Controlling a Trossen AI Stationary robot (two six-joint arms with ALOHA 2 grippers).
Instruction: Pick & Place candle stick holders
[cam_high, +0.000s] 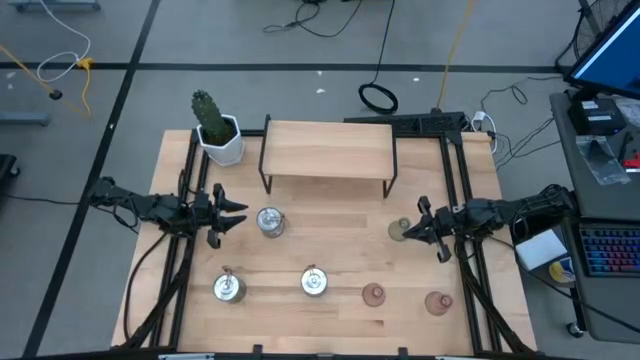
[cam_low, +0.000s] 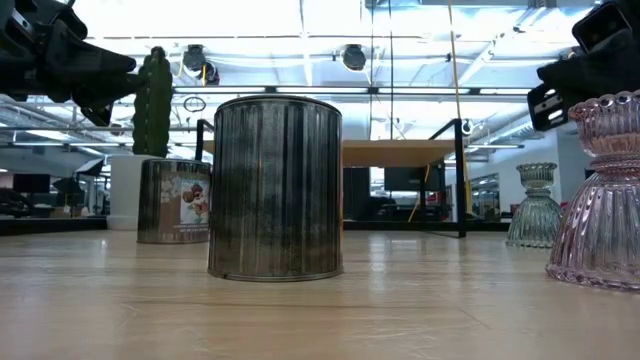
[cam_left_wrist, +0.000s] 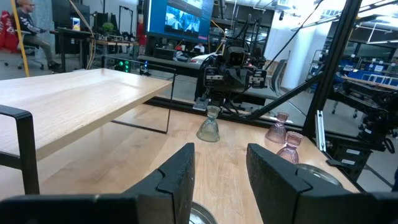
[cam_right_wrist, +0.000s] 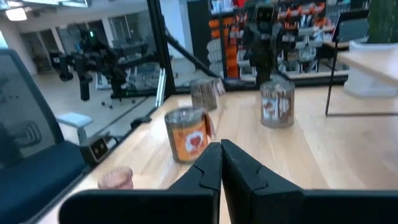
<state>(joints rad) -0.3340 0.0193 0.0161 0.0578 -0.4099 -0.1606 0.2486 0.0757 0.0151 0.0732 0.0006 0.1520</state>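
I read left tool (cam_high: 243, 214) fingers parted, empty, just beside silvery holder (cam_high: 270, 221) | right tool (cam_high: 412, 227) fingers pressed together, empty, at pale green holder (cam_high: 399, 230) | two more silvery holders (cam_high: 229, 287) along worktop (cam_high: 330, 245) front, with two pink holders (cam_high: 373, 294) | cactus (cam_high: 212, 118) at back.

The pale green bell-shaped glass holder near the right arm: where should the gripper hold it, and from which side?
Probably at the narrow upper neck of the pale green bell-shaped glass holder, coming from above. It stands upright, flaring wide at the base, so the neck fits between fingers best. The right gripper is shut beside it.
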